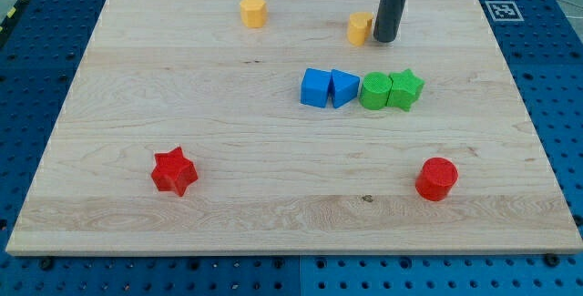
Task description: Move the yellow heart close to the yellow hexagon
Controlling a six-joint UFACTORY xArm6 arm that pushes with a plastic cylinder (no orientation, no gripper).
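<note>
The yellow heart (361,28) lies near the view's top, right of centre. The yellow hexagon (253,11) stands near the top, to the heart's left and a little higher, well apart from it. My tip (385,39) rests on the board right against the heart's right side. The dark rod rises out of the view's top.
A blue cube (315,87), a blue triangular block (343,88), a green cylinder (373,91) and a green star (405,89) stand in a row below the heart. A red star (174,171) is at lower left, a red cylinder (436,178) at lower right. The wooden board (273,223) ends at blue pegboard.
</note>
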